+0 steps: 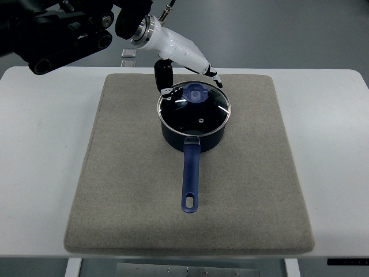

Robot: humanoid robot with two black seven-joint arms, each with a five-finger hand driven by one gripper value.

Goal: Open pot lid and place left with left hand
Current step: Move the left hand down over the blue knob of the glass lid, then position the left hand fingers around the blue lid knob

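A white table (40, 173) holds a big gray mat (127, 190), and the gray floor (288, 29) shows past the table's far edge at twelve o'clock. A dark blue pot (193, 138) sits on the mat, a bit above the middle. Its long blue handle (191, 179) points to six o'clock. The glass lid (194, 108) is on the pot, with a blue knob (195, 94) on top. The left hand (184, 66) comes in from eleven o'clock. Its fingers (163, 78) hang loose and open by the lid's rim, holding nothing. A small clear thing (128, 56) lies at the table's far edge.
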